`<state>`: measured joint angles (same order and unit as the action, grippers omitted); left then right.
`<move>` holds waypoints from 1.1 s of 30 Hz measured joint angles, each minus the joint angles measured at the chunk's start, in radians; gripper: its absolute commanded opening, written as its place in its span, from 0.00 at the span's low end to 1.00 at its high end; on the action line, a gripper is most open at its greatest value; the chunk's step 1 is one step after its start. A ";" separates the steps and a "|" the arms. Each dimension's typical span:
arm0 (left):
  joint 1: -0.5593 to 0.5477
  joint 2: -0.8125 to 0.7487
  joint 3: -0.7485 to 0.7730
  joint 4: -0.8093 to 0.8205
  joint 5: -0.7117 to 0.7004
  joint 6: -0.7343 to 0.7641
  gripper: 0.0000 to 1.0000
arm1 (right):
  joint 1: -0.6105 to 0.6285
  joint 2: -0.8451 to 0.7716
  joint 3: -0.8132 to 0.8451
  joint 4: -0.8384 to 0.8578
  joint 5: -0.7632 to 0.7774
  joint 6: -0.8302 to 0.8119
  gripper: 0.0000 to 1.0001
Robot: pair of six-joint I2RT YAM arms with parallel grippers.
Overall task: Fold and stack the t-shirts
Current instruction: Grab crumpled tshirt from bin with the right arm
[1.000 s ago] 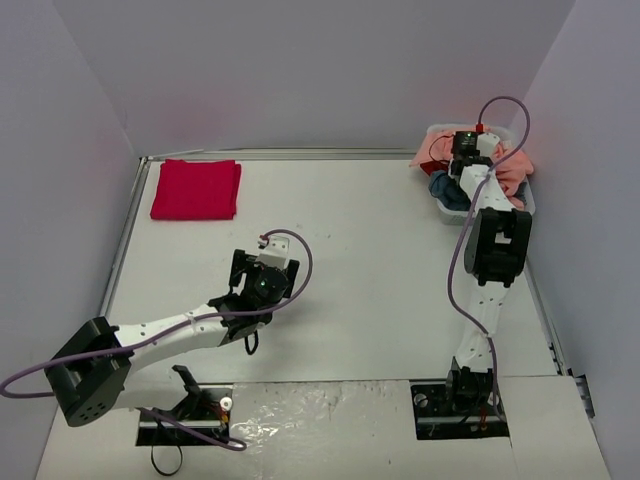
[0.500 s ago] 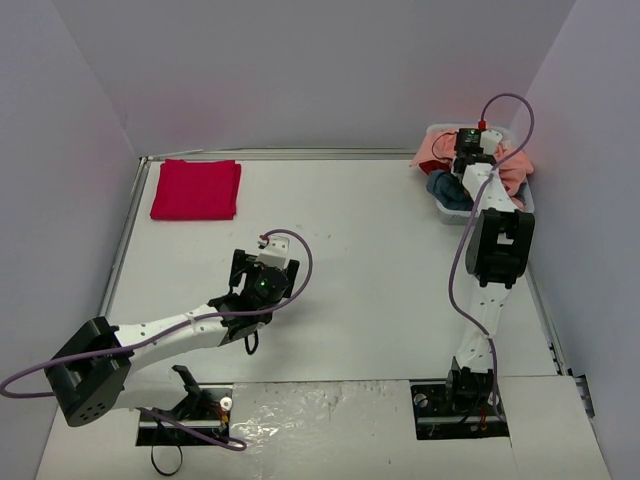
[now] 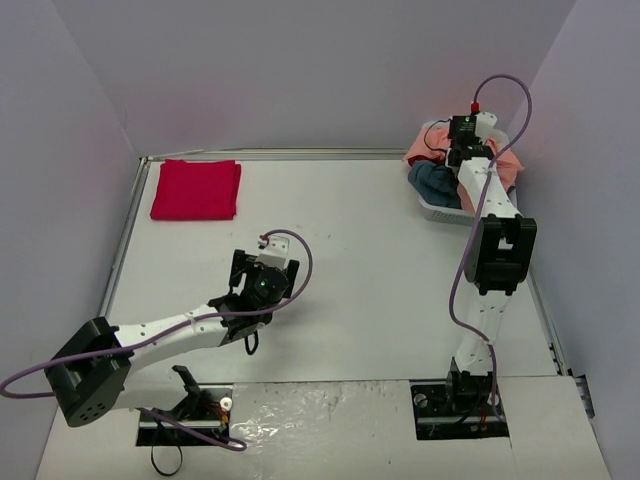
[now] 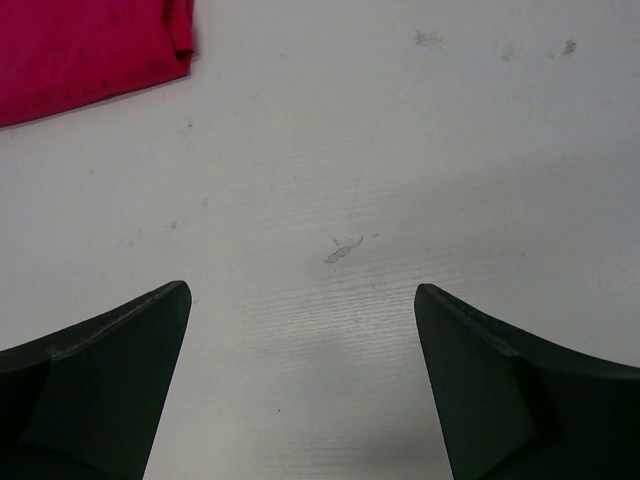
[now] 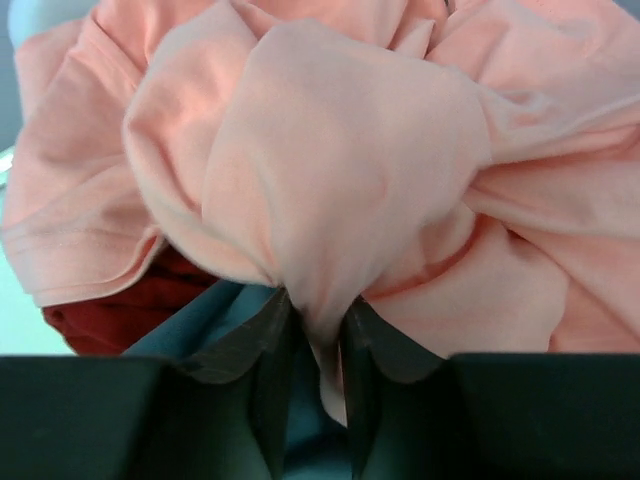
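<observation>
**Salmon tee pinched at the basket, one red shirt already squared away**

My right jaws are nearly closed on a gathered fold of the salmon-orange t-shirt (image 5: 330,170). The cloth is squeezed to a narrow neck between the two dark fingers and balloons out above them. I judge the grip sits on that bunched ridge because the garment is far wider than the jaws and only a gather will fit. The fabric reads as soft, matte knit, rumpled into rounded lobes, with a stitched hem showing along its left edge.

Under it lie a dark red tee (image 5: 110,315), crumpled and in shadow, and a teal-blue tee (image 5: 215,315), smoother, just beside the fingers. All three are heaped in the white basket (image 3: 432,210) at the far right of the tabletop (image 3: 370,260), with the right arm reaching far forward over it.

My left jaws are spread wide and grip nothing, hovering low over bare tabletop left of centre. I read that as a waiting post, ready to take a second edge of the shirt. The surface under them is white, faintly ribbed and lightly scuffed.

In the far left corner lies a folded red t-shirt (image 3: 196,188), a flat, neat rectangle well apart from the basket. I take it as the base of the stack, with three garments left to fold.
</observation>
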<state>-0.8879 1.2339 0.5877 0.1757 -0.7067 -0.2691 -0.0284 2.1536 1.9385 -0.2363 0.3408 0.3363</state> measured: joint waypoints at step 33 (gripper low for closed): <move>0.000 0.000 0.000 0.000 0.000 0.000 0.94 | 0.003 -0.011 0.000 0.029 -0.025 -0.032 0.32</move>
<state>-0.8879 1.2339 0.5877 0.1753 -0.7063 -0.2691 -0.0257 2.1429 1.9385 -0.2073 0.3157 0.3038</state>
